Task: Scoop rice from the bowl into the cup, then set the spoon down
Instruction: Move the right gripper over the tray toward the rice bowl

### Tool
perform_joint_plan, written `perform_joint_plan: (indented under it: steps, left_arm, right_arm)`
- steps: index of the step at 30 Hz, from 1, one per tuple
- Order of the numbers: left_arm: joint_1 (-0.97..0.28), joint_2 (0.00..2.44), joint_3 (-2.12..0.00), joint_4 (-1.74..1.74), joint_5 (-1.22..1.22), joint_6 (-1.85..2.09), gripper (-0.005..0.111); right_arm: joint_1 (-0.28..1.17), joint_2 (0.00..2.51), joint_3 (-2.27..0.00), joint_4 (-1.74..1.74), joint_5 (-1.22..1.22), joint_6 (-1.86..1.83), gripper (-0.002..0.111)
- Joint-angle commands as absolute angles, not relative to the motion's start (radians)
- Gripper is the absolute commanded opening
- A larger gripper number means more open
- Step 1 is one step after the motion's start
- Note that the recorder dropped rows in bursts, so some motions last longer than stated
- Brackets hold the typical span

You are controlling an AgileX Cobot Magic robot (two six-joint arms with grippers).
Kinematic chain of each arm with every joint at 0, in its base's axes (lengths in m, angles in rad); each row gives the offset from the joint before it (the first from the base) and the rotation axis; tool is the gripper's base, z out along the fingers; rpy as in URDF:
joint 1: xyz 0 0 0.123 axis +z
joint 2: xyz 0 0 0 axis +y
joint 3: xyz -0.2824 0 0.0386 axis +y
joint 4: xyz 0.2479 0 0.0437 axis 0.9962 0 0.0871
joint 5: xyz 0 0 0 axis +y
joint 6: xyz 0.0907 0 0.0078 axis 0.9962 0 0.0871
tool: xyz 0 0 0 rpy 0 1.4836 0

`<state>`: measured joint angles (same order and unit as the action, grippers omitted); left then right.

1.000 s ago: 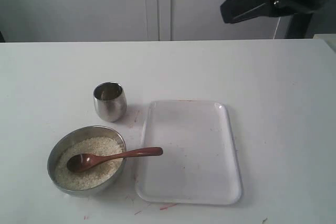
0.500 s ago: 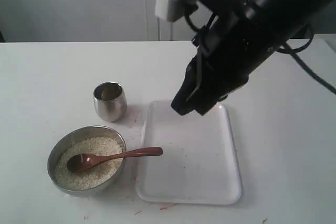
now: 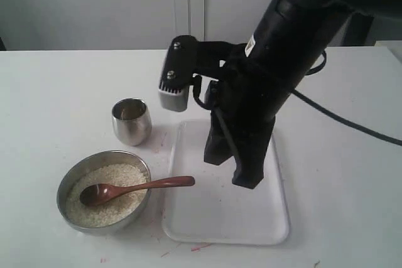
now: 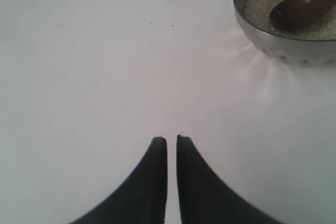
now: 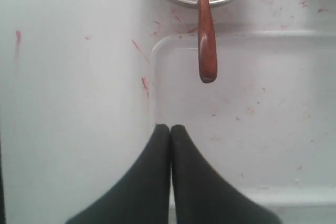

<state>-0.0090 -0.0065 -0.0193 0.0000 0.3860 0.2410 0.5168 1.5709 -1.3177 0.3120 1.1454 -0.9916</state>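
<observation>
exterior view: my right jaws, closed, hang over the tray (image 3: 251, 218) near the spoon (image 3: 163, 183) resting in the bowl (image 3: 100, 228) of rice (image 3: 107, 211); left jaws slightly open above the counter (image 4: 105, 51).

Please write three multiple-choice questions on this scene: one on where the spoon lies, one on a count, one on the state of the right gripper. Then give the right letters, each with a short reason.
1. Where does the scoop end of the spoon lie?
A. in the cup
B. on the rice in the bowl
C. on the bare table

2. How many steel vessels stand on the table?
A. one
B. three
C. two

3. In what state is the right gripper?
A. shut, holding nothing
B. wide open
C. shut on the spoon

Answers:
1 B: the scoop end rests on the grains, and the handle sticks out over the rim.
2 C: only the bowl and the cup are steel.
3 A: in the right wrist view its fingers meet, and the spoon lies apart from them.
</observation>
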Motion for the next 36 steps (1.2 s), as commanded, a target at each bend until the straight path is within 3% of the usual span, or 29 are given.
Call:
perform_joint_plan:
  steps: [1, 12, 18, 21, 28, 36]
  left_arm:
    - [-0.013, 0.0, -0.01, -0.006, 0.434, 0.235, 0.014]
    - [-0.013, 0.0, -0.01, -0.006, 0.434, 0.235, 0.014]
    - [-0.013, 0.0, -0.01, -0.006, 0.434, 0.235, 0.014]
    - [-0.013, 0.0, -0.01, -0.006, 0.434, 0.235, 0.014]
    - [-0.013, 0.0, -0.01, -0.006, 0.434, 0.235, 0.014]
    - [-0.013, 0.0, -0.01, -0.006, 0.434, 0.235, 0.014]
  right_arm:
    - [0.563, 1.575, -1.326, 0.283, 1.085, -1.054, 0.0]
    - [0.668, 1.591, -1.326, 0.272, 0.84, -1.034, 0.0]
    - [0.691, 1.647, -1.326, 0.249, 0.828, -1.034, 0.001]
    - [0.691, 1.675, -1.326, 0.249, 0.832, -1.034, 0.01]
    - [0.691, 1.71, -1.326, 0.249, 0.835, -1.034, 0.042]
    - [0.691, 1.755, -1.326, 0.249, 0.835, -1.034, 0.045]
